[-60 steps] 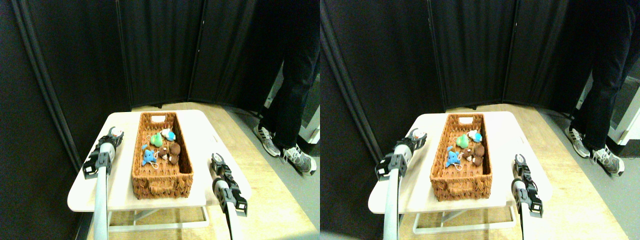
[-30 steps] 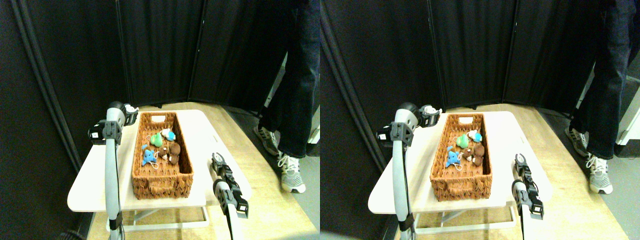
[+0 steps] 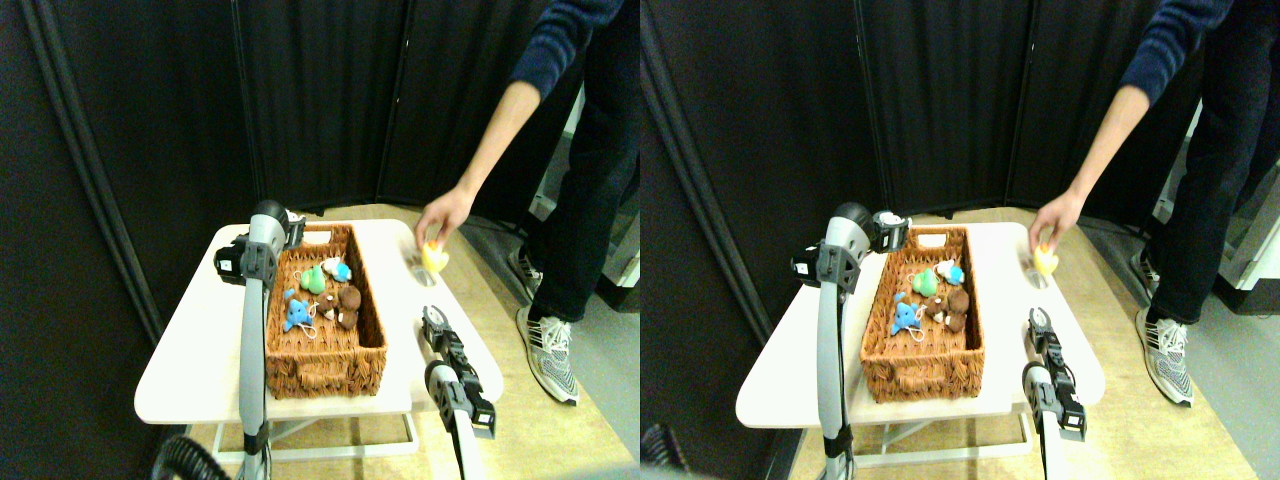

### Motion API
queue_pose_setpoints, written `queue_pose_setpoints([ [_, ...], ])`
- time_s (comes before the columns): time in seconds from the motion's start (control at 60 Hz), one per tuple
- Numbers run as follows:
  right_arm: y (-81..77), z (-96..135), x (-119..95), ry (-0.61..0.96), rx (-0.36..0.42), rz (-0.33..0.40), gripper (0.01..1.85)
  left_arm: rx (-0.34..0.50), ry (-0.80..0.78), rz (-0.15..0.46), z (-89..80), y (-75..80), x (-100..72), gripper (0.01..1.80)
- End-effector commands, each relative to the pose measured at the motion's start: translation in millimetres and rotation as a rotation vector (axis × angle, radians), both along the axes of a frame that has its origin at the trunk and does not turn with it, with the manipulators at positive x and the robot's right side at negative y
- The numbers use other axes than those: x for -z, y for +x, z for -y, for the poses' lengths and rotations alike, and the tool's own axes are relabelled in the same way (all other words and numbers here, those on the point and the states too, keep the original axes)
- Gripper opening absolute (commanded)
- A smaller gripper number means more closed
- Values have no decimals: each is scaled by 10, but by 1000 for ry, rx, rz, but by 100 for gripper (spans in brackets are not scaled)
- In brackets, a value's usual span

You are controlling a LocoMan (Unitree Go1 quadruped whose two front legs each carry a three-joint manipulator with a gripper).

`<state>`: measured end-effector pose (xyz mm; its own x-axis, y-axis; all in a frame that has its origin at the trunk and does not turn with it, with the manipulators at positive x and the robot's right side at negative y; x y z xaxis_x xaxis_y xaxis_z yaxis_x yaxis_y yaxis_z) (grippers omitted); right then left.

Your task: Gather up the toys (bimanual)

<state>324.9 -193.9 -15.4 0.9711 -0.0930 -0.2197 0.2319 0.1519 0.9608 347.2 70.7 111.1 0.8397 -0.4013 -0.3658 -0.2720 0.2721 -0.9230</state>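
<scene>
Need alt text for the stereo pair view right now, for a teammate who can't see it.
A person's hand holds a yellow toy over the white table, right of the wicker basket holding several toys. The left gripper is raised at the basket's far left corner; the right gripper waits near the table's right edge.

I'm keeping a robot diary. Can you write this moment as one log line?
left gripper: raised at basket far end | right gripper: low on table | basket: four toys | person's hand: setting yellow toy on table

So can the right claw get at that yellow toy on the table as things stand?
Probably not yet. The person's hand is on the yellow toy, above the table's far right part. The right claw sits nearer, with bare tabletop between them.
</scene>
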Motion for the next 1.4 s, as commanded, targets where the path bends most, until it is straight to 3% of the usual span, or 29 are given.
queue_pose_setpoints([
  [0.017,46,-26,-110,-14,-21,63,1,19,-8,4,77,10,11,1],
  [0.083,48,-26,-108,-24,-19,64,1,21,8,-14,61,2,40,15],
  [0.133,55,-25,-105,-22,-19,66,1,4,41,-16,52,-7,59,39],
  [0.15,55,-25,-105,-22,-19,66,1,4,41,-16,52,-7,59,39],
  [0.267,59,-26,-106,-13,-8,59,1,26,73,-26,23,-10,76,83],
  [0.5,82,-21,-112,-6,-19,63,1,26,41,-59,-41,-35,107,96],
  [0.617,92,-24,-108,-5,-20,63,1,-3,38,-39,-101,-41,135,91],
  [0.7,95,-22,-108,-7,-16,63,1,-10,36,-10,-205,-34,171,77],
  [0.767,104,-12,-119,1,-19,68,1,-22,88,46,-385,-44,223,64],
  [0.883,102,0,-167,-1,-19,65,1,-64,130,59,-765,-65,369,50],
  [1.033,116,-30,-276,-15,-38,71,1,-149,178,94,-1102,-112,603,40],
  [1.15,118,-66,-353,-20,-42,76,1,-180,165,119,-1211,-139,745,13],
  [1.167,120,-80,-395,-46,-61,90,1,-198,165,125,-1256,-157,812,1],
  [1.4,154,-152,-632,-70,-106,120,1,-246,240,148,-1394,-245,1019,1],
])
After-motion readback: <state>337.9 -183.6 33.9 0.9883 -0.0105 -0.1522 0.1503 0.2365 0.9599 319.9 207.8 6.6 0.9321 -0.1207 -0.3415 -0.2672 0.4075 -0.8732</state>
